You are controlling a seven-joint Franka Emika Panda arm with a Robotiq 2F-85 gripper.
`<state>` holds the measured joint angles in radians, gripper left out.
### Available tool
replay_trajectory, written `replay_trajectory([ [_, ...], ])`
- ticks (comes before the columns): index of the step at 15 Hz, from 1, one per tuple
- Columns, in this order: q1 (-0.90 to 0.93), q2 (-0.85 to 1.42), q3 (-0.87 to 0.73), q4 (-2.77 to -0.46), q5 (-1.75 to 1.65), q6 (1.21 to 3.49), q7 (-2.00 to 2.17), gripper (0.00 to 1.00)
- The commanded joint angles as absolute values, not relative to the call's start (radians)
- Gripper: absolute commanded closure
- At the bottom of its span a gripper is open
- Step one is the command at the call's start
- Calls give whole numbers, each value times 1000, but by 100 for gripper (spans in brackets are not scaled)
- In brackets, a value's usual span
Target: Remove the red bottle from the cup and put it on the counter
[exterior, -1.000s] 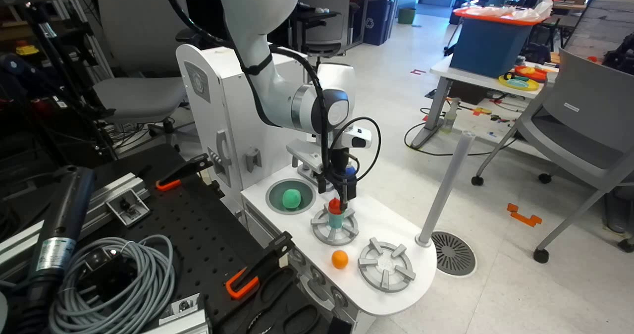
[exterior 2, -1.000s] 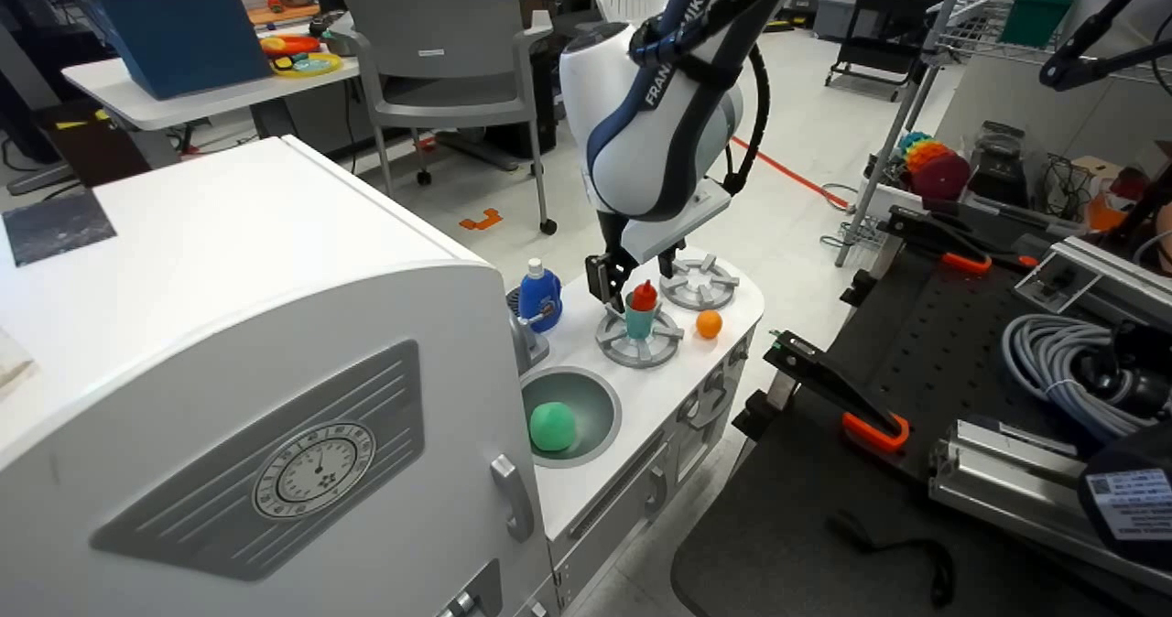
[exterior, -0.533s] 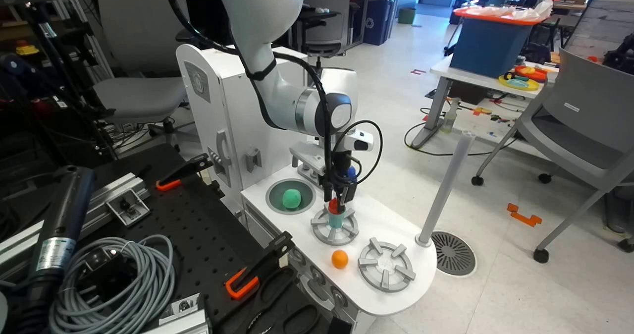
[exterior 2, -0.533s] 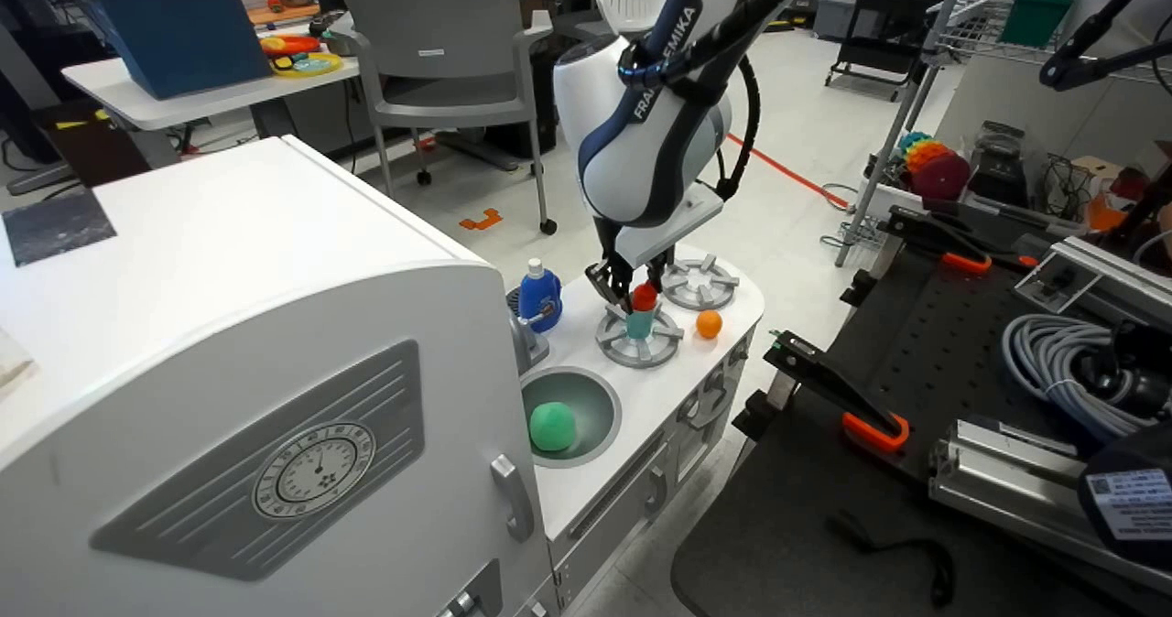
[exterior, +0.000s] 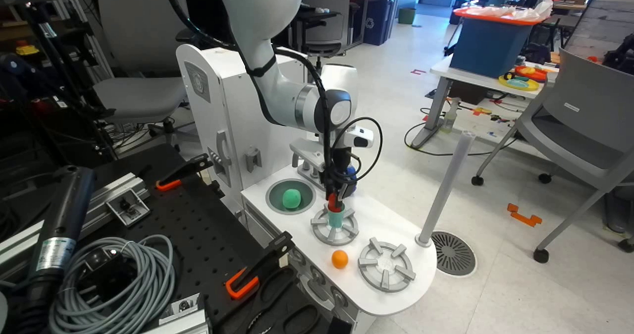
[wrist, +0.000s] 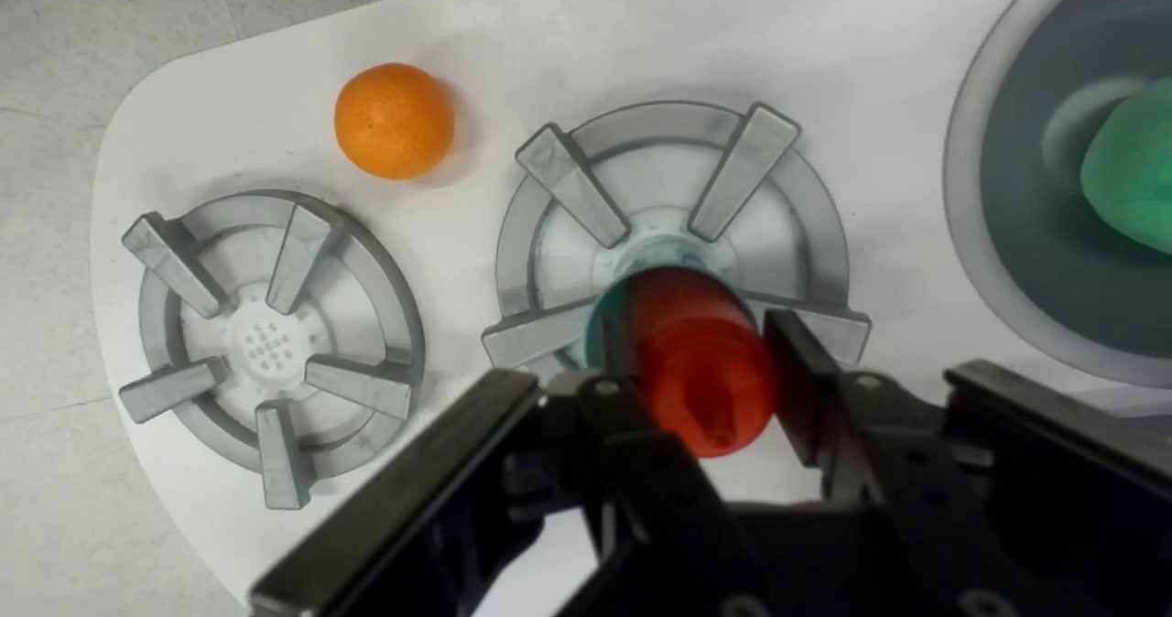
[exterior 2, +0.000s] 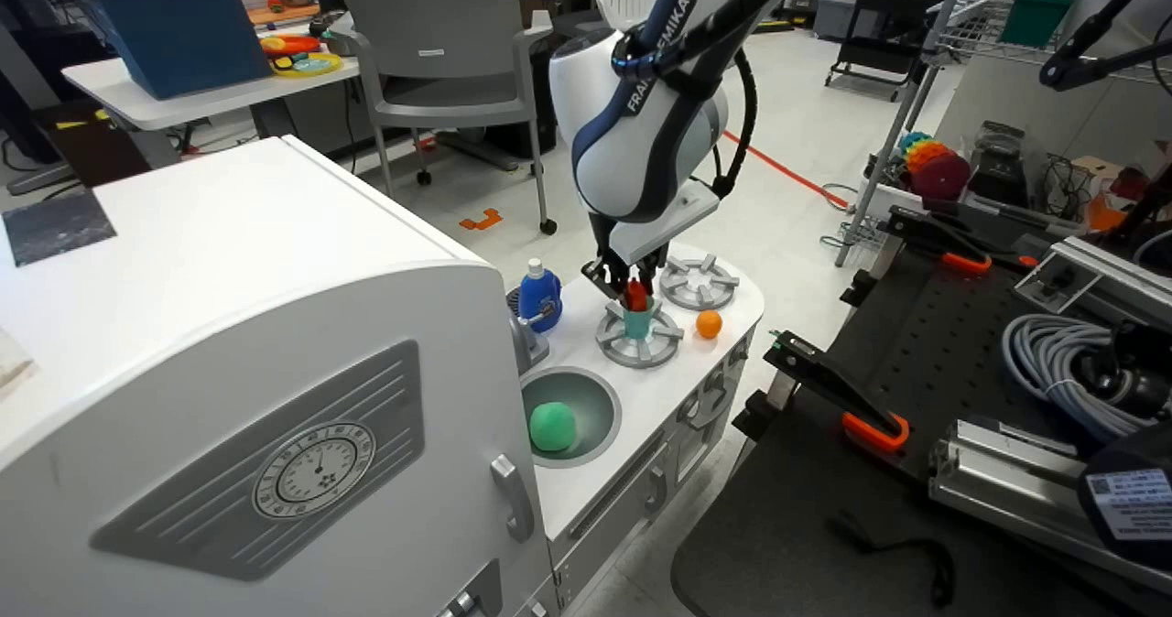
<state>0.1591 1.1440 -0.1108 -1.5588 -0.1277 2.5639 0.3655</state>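
The pincer (wrist: 700, 333) pinches the red bottle (wrist: 703, 374) from both sides, so the grasp looks made; the bottle's lower end appears to sit inside the teal cup (exterior: 336, 219) just below the pincer, over the burner (wrist: 673, 123). Left to do: draw it clear, set it on the tabletop (wrist: 687, 31) below and let go

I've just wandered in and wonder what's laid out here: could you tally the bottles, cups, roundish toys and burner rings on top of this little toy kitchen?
Bottles: 2 (red bottle, blue bottle)
Cups: 1 (teal cup)
Roundish toys: 2 (orange piece; green piece in the sink)
Burner rings: 2 (ring at the teal cup, other ring)
Total: 7
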Motion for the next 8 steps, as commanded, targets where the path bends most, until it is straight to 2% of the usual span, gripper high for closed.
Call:
replay_trajectory([
  [1,166,1040,-108,-1662,-96,2569,338,86],
  [8,131,900,-103,-1770,-52,2571,336,86],
])
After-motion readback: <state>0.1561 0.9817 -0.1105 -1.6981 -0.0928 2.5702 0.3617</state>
